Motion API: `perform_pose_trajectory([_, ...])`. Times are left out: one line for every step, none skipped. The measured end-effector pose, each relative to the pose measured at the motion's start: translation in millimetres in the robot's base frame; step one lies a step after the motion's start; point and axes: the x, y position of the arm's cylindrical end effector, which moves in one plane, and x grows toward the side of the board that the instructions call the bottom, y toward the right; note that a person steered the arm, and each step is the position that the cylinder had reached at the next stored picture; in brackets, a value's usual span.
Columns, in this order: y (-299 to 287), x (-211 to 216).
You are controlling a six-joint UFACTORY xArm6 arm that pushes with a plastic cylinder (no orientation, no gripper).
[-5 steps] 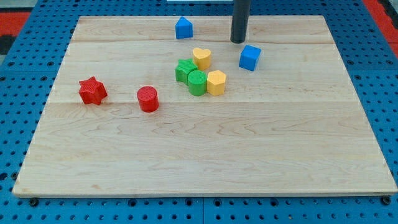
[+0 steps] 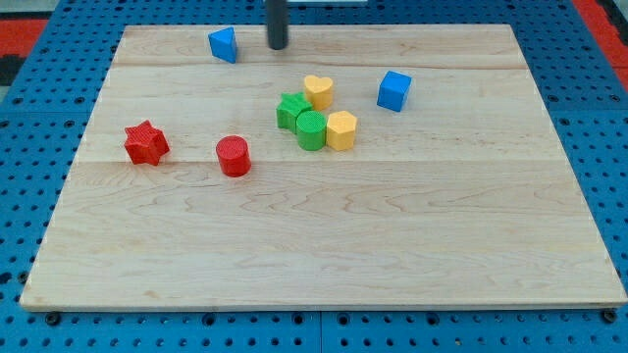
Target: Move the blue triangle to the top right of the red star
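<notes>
Wooden board (image 2: 324,255): my tip (image 2: 279,46) just right of blue triangle (image 2: 225,44), apart; red star (image 2: 146,143) lower left, path unobstructed.

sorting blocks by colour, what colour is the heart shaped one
Yellow. The heart shows clearly in the camera view, just above the green blocks.

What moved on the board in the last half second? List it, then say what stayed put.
My tip swept toward the view's left along the top edge, from beside the blue cube to just right of the blue triangle. The blue triangle slid left with it. Unmoved: the red star, the red cylinder, the blue cube, and the green and yellow cluster.
</notes>
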Motion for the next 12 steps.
perform_pose_trajectory([-23.2,-22.5])
perform_pose_trajectory([-102.7,-0.3])
perform_pose_trajectory([-117.3,33.1])
perform_pose_trajectory([-88.5,7.9])
perform_pose_trajectory([-68.0,10.4])
perform_pose_trajectory([-49.5,47.8])
perform_pose_trajectory([-75.6,65.0])
perform_pose_trajectory([-56.9,88.5])
perform_pose_trajectory([-52.0,90.4])
perform_pose_trajectory([-21.8,81.4])
perform_pose_trajectory([-10.0,85.2])
perform_pose_trajectory([-63.6,111.1])
